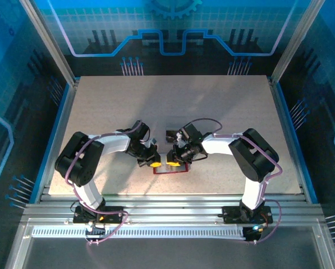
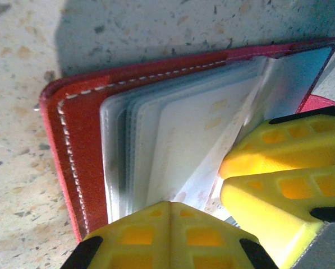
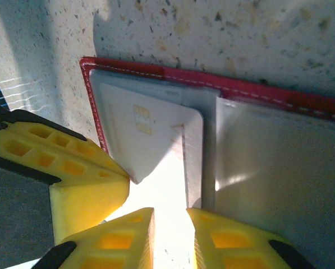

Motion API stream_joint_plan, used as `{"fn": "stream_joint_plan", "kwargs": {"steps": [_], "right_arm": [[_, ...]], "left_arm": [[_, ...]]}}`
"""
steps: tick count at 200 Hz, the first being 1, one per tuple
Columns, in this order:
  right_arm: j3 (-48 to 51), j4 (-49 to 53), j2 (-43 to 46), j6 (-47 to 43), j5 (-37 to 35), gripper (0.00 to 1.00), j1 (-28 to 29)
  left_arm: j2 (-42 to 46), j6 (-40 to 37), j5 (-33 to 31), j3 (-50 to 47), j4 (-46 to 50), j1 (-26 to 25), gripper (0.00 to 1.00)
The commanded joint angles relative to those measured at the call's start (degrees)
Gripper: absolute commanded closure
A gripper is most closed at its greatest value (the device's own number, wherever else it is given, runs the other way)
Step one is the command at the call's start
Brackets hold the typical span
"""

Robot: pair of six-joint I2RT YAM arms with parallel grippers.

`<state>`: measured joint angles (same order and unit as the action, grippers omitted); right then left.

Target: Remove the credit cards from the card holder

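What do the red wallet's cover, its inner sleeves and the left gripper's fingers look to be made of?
Card holder cover: red leather or imitation, matte, with white stitching along the edge. Sleeves: thin translucent plastic film, slightly glossy, with layered edges. Left gripper fingers: yellow moulded plastic, probably, with recessed pockets.

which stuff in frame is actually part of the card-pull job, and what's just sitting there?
Job:
- card holder, lying open
- pale card, skewed, partly pulled out
- right gripper, part open, by that card
- left gripper, shut, at the holder's edge

Lying about:
- small dark rectangle on the table behind the grippers, too small to identify
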<state>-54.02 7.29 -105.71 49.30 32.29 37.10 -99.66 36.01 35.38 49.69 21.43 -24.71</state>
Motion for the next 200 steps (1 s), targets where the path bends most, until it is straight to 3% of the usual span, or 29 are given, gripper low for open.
{"fn": "stream_joint_plan", "kwargs": {"steps": [1,141,200], "right_arm": [[-0.3,5.11,0.71,-1.49,-3.09,0.78,0.4],[-2.02,8.81,1.93,-3.17,-5.53,0.77,0.34],[-0.33,4.19,4.03,-1.31,-0.98,0.8,0.34]], "left_arm": [[-1.05,-1.12,-1.1,0.45,2.83,-0.51,1.0],[-1.29,-1.73,-1.7,0.16,3.81,-0.43,1.0],[-0.53,-1.24,-1.62,0.56,3.96,-0.43,1.0]]}}
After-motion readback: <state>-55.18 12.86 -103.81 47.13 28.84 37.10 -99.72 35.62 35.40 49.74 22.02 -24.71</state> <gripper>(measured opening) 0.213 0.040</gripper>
